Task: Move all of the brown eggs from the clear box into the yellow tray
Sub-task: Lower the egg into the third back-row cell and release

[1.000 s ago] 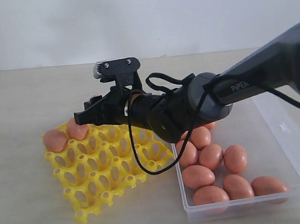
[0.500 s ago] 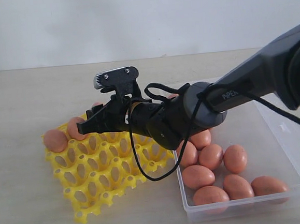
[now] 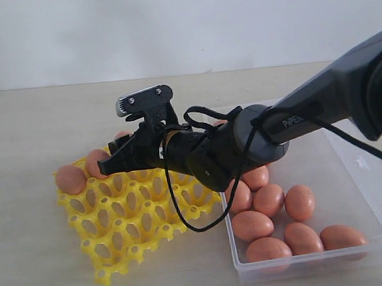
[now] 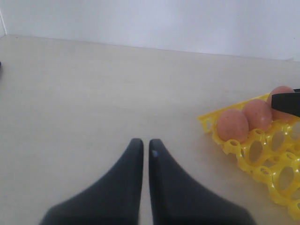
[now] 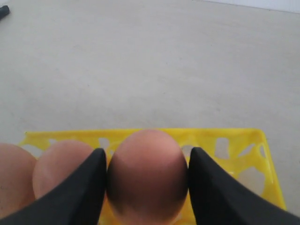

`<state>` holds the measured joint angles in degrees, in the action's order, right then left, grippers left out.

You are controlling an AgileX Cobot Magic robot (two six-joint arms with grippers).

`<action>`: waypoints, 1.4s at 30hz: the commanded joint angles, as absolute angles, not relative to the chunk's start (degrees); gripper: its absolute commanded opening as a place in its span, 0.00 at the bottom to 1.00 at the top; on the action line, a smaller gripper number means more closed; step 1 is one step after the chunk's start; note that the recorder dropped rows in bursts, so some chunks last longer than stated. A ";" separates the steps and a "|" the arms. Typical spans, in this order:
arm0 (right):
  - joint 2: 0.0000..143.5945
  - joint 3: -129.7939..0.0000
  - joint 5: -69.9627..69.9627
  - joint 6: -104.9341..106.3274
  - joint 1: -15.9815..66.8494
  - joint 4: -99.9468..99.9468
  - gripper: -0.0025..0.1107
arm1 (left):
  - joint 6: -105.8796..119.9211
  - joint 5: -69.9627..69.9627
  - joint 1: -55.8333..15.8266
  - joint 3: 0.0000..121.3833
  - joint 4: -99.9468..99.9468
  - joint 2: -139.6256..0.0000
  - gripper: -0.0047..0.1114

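White lettering on the right arm [image 3: 320, 103] reads "PiPER" [image 3: 299, 120], and that is the only writing to be seen.

The right wrist view has the close-up: the right pincer [image 5: 146, 185] is spread wide around a held egg [image 5: 146, 176], one black finger [image 5: 79, 192] pressed to each flank. Directly below is the edge row of the yellow tray [image 5: 265, 154]. Whether the egg touches its cup, I cannot tell.

From the exterior view the right pincer [image 3: 106, 164] hides nearly all of that egg. It shows two seated eggs [image 3: 70, 179] along one edge of the yellow tray [image 3: 129, 237], starting at its corner, with the pincer just beside them.

Only this view shows the clear box [image 3: 373, 188] on the desk [image 3: 31, 129], touching the tray's near corner. At least nine boxed eggs [image 3: 269, 200] are visible inside it, and the arm covers part of it.

The left wrist view shows the left pincer [image 4: 142, 145] closed to a thin slit, gripping nothing, above bare desk and well apart from the tray.
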<state>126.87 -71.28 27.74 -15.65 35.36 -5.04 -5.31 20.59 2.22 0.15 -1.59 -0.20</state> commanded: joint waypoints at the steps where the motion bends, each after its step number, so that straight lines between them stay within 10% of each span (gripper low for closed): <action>1: 125.63 -71.47 28.90 -14.91 34.83 -5.41 0.40 | -5.04 20.37 2.40 0.00 -1.46 0.00 0.08; 42: 123.70 -71.47 23.34 -12.28 34.83 -11.03 0.56 | -5.04 20.37 2.40 0.00 -1.46 0.00 0.08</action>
